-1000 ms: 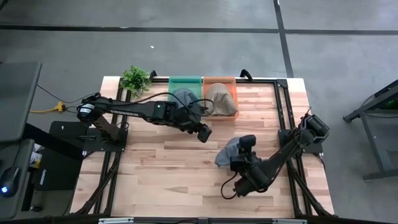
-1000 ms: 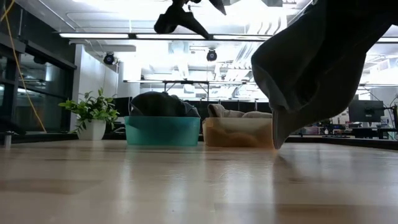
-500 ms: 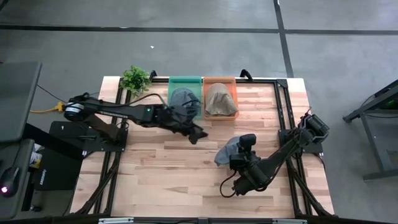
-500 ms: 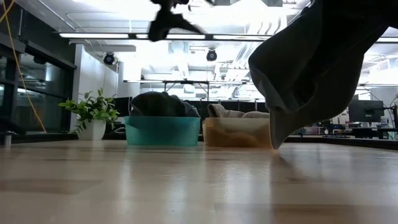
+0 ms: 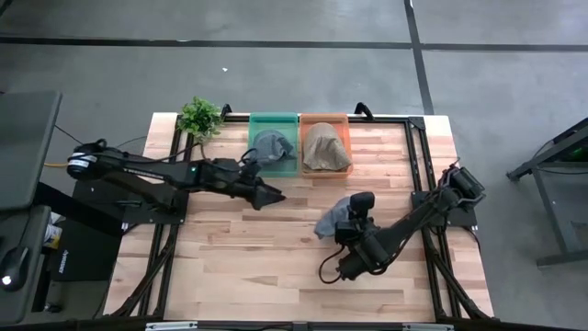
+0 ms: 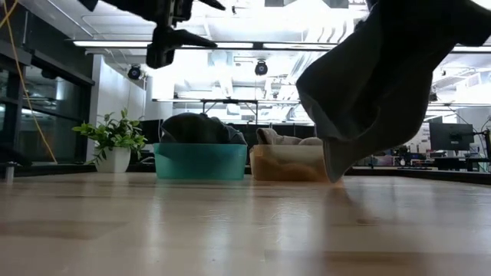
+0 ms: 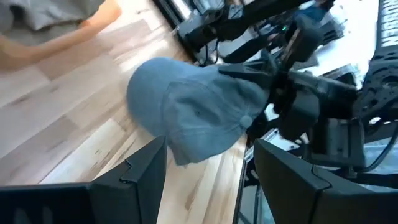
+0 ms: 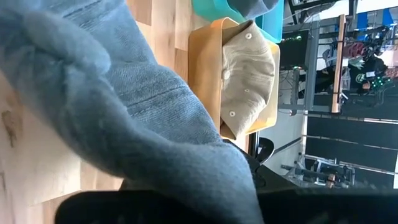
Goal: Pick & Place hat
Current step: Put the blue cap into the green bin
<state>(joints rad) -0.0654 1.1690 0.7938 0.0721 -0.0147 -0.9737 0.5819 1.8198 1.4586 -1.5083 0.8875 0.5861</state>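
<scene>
A blue-grey hat hangs over the middle right of the table with my right gripper shut on it. In the low view it fills the upper right. My left gripper stands open with nothing between its fingers, left of the table's middle and near the teal bin. In its wrist view it faces the held hat. A second grey hat lies in the teal bin. A beige hat lies in the orange bin. My right gripper holds the hat by bunched cloth on the side toward its arm. The cloth covers the fingers in the wrist view, so the exact part cannot be told. The hat hangs below and beyond the gripper, slack, clear of the table.
A small potted plant stands at the far left corner, beside the teal bin. Bare wood lies along the near half of the table. Black frame rails run along the table's sides.
My left gripper has drawn back from the table's middle toward the left edge, tipping its fingers closer to level. It stays open and holds nothing. The hat stays hanging in my right gripper.
</scene>
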